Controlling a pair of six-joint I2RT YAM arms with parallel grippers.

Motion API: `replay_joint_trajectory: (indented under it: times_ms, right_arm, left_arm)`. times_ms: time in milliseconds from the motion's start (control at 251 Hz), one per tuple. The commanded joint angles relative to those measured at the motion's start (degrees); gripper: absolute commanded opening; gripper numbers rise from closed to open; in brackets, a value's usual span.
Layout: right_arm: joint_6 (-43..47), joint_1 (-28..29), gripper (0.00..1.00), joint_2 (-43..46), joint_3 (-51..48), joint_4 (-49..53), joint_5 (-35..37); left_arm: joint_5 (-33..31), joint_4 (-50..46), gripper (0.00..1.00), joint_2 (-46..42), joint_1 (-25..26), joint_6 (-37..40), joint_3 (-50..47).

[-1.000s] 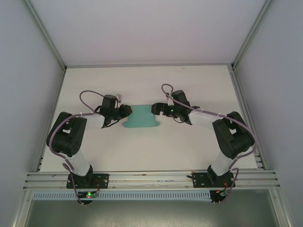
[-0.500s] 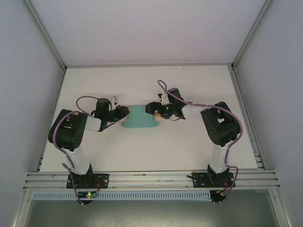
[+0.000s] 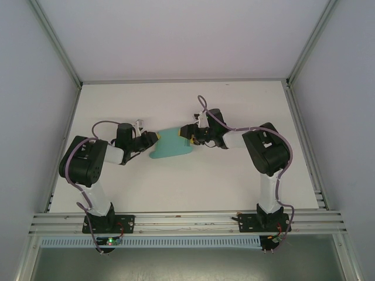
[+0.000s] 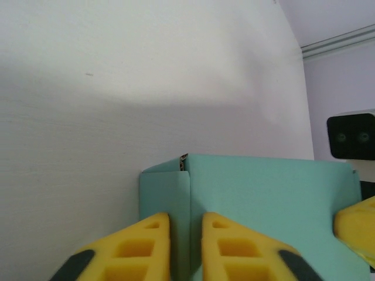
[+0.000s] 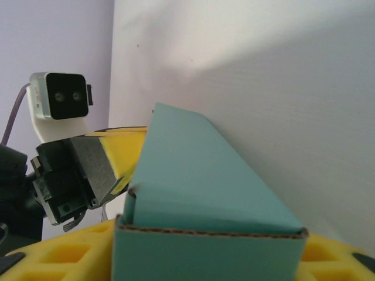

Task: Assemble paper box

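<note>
The teal paper box (image 3: 170,144) is a partly folded card shape at the middle of the white table (image 3: 176,181), held between both arms. My left gripper (image 3: 151,139) pinches its left end. In the left wrist view the yellow fingers (image 4: 135,249) of the left gripper (image 4: 186,240) are shut on a folded teal wall (image 4: 258,187). My right gripper (image 3: 186,133) is at the box's right end. In the right wrist view the box's open end (image 5: 205,193) fills the right gripper (image 5: 208,257), a yellow finger (image 5: 58,257) against each side.
Grey enclosure walls (image 3: 35,88) stand close on both sides and a metal rail (image 3: 187,221) runs along the near edge. Bare white table lies behind and in front of the box. The left arm's camera (image 5: 58,96) faces the right wrist at close range.
My right gripper moved left onto the box's right end and its fingers closed in around it. The box turned, its right end swinging toward the back. The left gripper kept hold and drew slightly left.
</note>
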State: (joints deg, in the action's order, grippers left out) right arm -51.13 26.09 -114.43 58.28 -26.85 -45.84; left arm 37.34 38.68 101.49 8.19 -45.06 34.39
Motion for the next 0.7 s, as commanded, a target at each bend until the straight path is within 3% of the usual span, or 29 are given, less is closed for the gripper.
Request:
replay_joint_trajectory:
  times_ms: [0, 36, 96, 156, 247, 283, 347, 467, 614, 694]
  right_arm:
    - [-1.94, 0.16, 0.49, 2.42, -0.38, -4.70, -2.08]
    - [-2.24, -0.11, 0.47, 3.06, -0.61, -4.26, -1.78]
    - [-2.82, -0.65, 0.44, 4.51, -1.11, -3.24, -1.27]
    - [-3.09, -1.25, 0.43, 6.37, -1.75, -1.35, -0.60]
    - [-3.14, -2.37, 0.43, 9.59, -1.90, 4.87, 1.75]
    - [-4.03, -3.14, 0.38, 10.96, -1.57, 8.69, 2.91]
    - [-6.52, -4.83, 0.32, 12.62, -0.11, 14.97, 2.54]
    - [-13.36, -8.09, 0.31, 15.57, 2.16, 22.99, -1.25]
    - [-20.78, -10.72, 0.34, 17.82, 4.86, 32.33, -5.88]
    - [-26.90, -11.81, 0.33, 17.78, 4.76, 30.52, -11.47]
  left_arm:
    - [-2.65, -13.45, 0.32, -2.97, 1.53, 4.17, 0.71]
    - [-3.89, -15.03, 0.49, -5.25, 1.89, 6.22, 1.73]
    - [-6.90, -17.31, 0.69, -9.71, 2.54, 9.11, 3.29]
    - [-10.35, -19.59, 1.00, -14.75, 3.25, 13.02, 4.63]
    - [-16.40, -24.23, 1.00, -22.28, 5.41, 21.36, 8.06]
    - [-17.22, -26.43, 1.00, -24.61, 7.21, 26.69, 9.87]
    - [-16.77, -35.40, 1.00, -27.51, 12.46, 41.72, 15.09]
    - [-23.26, -53.67, 0.99, -28.55, 24.04, 68.40, 22.73]
    - [-31.18, -54.98, 1.00, -28.08, 29.76, 81.34, 22.51]
    - [-33.33, -56.85, 1.00, -27.31, 31.10, 85.54, 23.01]
